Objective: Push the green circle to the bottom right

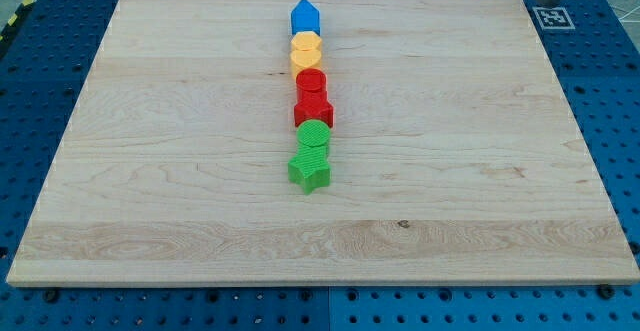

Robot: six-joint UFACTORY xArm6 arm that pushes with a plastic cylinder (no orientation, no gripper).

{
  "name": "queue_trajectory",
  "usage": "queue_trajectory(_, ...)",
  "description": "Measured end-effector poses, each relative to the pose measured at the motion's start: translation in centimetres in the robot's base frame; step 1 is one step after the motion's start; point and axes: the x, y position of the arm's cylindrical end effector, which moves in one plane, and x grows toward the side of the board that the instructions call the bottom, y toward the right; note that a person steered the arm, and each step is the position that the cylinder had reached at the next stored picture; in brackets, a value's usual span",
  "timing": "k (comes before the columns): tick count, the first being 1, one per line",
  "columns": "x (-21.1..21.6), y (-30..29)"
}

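One camera looks down at a slant from beyond the pale wooden table (180, 171)'s bottom edge, taking in the whole top.

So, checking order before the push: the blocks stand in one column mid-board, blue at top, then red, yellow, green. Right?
Not quite. The camera view shows blue, then yellow, then red, then the green circle and another green block. My tip shows at the top right corner.
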Motion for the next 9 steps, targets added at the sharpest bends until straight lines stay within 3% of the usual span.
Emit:
queue_trajectory(5, 9.3, -3.0)
queue_trajectory(9, 19.3, -6.0)
